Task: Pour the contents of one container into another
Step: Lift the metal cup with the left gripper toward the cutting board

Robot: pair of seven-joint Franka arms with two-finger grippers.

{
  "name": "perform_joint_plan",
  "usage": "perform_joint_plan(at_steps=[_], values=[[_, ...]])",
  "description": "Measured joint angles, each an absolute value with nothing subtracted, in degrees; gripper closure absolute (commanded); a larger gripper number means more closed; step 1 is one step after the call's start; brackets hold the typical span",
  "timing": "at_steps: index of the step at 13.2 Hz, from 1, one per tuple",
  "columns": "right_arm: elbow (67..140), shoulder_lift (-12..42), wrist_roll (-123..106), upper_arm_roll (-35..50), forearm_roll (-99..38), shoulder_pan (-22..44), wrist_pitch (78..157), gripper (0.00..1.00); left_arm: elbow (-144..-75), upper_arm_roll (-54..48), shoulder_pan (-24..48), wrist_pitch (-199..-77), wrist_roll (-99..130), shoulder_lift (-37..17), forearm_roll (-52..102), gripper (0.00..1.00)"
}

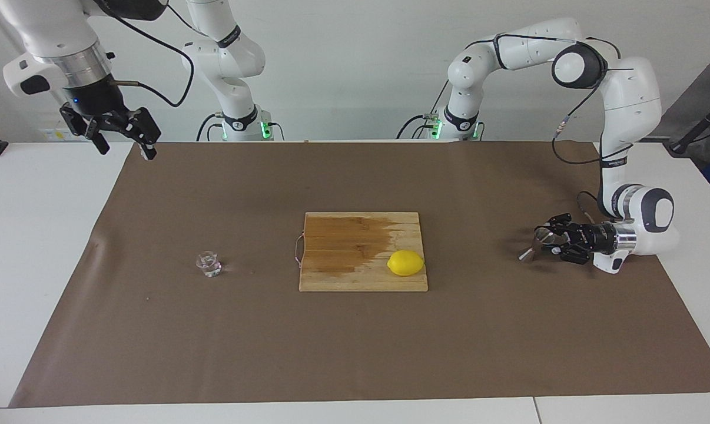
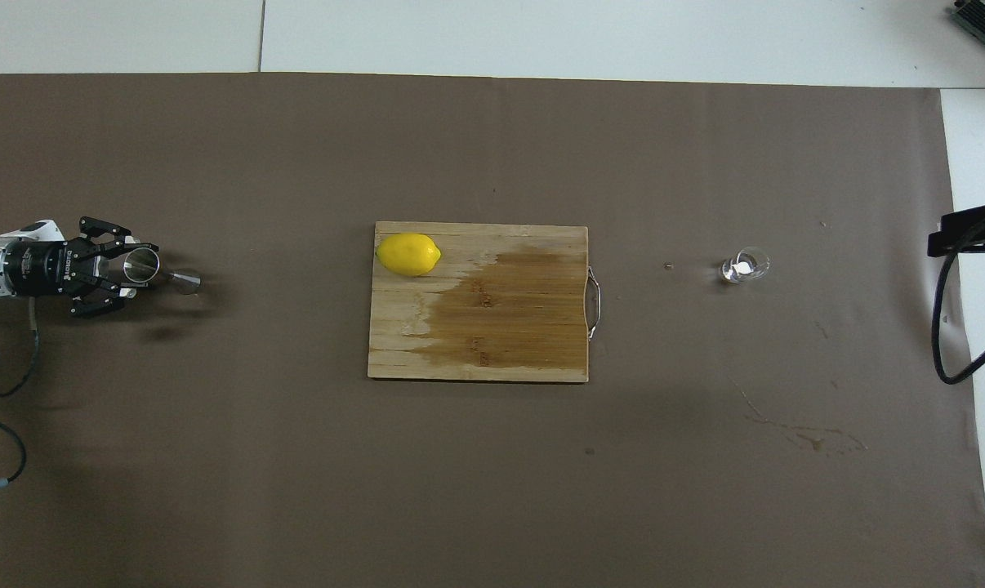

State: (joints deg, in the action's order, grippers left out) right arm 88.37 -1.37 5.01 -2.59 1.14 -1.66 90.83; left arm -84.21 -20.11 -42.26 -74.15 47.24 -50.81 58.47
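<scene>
Left gripper (image 2: 137,273) is low at its own end of the table, fingers pinching the jigger (image 2: 153,269), which leans tilted. Glass cup (image 2: 744,266) sits untouched, well apart. Right gripper (image 1: 125,132) waits high, fingers spread. Pouring not started.

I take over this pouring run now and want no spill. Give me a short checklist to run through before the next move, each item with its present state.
1. Left gripper has the steel jigger between its fingers: ok, though whether it is clamped firmly: cannot tell.
2. Jigger upright: not ok, it looks tilted in the facing view.
3. Glass cup upright on the brown mat, toward the right arm's end: ok.
4. Right gripper at the cup: not ok, it hangs high over the mat's edge at its own end of the table, holding nothing.
5. Lemon on the cutting board, between cup and jigger: ok, but in the path.
6. Liquid in the cup: cannot tell.
</scene>
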Motion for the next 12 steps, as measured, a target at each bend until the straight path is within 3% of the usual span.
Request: perform_joint_plan(at_steps=[12], values=[[88.7,-0.2,5.0,-3.2,1.4,-3.7,90.7,0.0,-82.9,-22.7,-41.9,-74.2,49.5,-49.3,59.1,0.54]])
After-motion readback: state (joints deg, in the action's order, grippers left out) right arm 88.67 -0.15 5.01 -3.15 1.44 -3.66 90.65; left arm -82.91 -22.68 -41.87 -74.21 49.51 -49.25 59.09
